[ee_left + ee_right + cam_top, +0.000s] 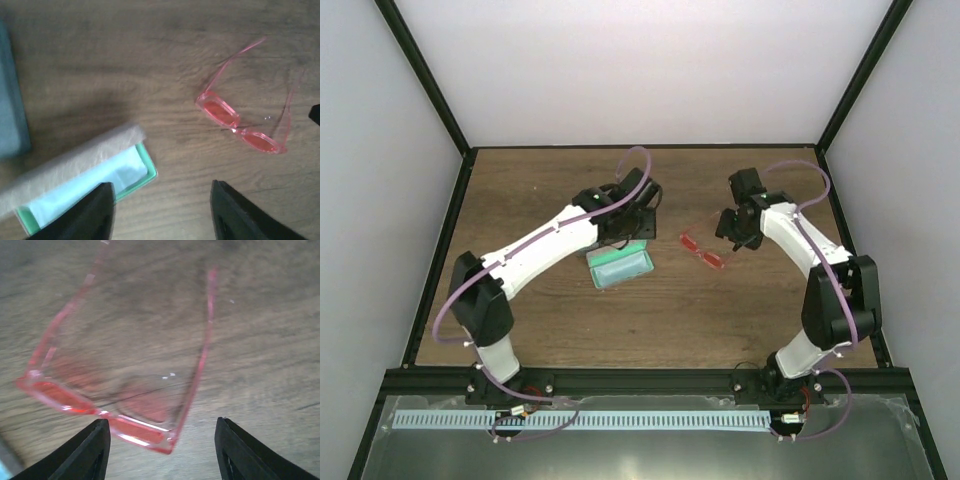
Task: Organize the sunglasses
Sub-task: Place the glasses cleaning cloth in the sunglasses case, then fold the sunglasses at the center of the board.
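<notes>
Two arms: left end effector (161,200) and right end effector (161,425) both wide, empty.
Open mint-green oblong case (145,172): lid up on brown wooden table (570,320), probably ready for filling.
Red plastic-framed sunglasses (240,127): unfolded, flat near it.

You have one pair of translucent red plastic-framed sunglasses (704,252) on the wooden tabletop (570,330), at 3 o'clock from the one open mint-green oblong case (620,265). That case holds one light-blue cloth (117,170). One teal-blue thing (10,100) shows at 9 o'clock in the left wrist view, cut off by the edge. Count two white robot arms (540,245).
</notes>
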`<state>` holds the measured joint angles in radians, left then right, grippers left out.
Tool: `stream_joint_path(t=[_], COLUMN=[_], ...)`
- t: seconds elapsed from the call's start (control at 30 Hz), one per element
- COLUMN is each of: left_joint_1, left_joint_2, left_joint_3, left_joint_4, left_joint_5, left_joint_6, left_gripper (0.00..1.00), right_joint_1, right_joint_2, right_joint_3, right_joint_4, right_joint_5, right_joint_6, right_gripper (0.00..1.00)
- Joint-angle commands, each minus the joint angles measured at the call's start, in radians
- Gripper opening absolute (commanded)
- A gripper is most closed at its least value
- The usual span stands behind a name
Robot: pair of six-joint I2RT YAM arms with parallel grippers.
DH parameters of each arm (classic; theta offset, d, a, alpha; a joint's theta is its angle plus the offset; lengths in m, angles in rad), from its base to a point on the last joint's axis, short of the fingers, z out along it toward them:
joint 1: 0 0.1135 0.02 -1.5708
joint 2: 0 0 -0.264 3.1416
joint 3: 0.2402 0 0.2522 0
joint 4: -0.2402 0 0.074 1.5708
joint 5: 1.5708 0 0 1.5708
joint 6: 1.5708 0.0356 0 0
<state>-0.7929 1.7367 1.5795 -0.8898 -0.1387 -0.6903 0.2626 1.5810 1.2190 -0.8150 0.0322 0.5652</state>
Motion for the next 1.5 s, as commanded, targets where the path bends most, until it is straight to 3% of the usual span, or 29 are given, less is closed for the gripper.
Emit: stream_joint_path(t=[0.0,0.1,0.2,0.5,0.63,0.8,1.07,1.47], left_joint_1=[0.0,0.003,0.001,0.001,0.001,-0.004,0.0,0.014], left_joint_2=[0.118,0.218,0.3,0.389,0.444,0.571,0.7,0.779], left_joint_3=[0.118,0.275,0.378,0.333,0.336,0.384,0.509,0.595], left_joint_4=[0.019,-0.015,-0.048,-0.043,-0.032,-0.046,-0.089,-0.097], left_joint_5=[-0.062,-0.065,-0.003,0.17,0.258,0.326,0.309,0.323], left_joint_6=[0.102,0.157,0.187,0.173,0.181,0.202,0.236,0.25], left_gripper=[0.62,0.81,0.86,0.63,0.52,0.5,0.5,0.54], right_joint_1=[-0.037,-0.05,-0.051,-0.055,-0.053,-0.055,-0.051,0.056], right_joint_2=[0.039,0.088,0.146,0.26,0.265,0.253,0.22,0.161], right_joint_3=[-0.045,-0.039,-0.019,0.012,-0.007,-0.034,-0.072,-0.109], right_joint_4=[0.024,0.047,0.065,0.073,0.084,0.098,0.1,0.127], right_joint_5=[0.043,0.046,0.043,0.013,0.009,-0.013,-0.025,-0.072], right_joint_6=[0.007,0.007,0.007,0.013,0.016,0.012,0.002,-0.069], right_gripper=[0.59,0.55,0.49,0.34,0.18,0.1,0.01,0.01])
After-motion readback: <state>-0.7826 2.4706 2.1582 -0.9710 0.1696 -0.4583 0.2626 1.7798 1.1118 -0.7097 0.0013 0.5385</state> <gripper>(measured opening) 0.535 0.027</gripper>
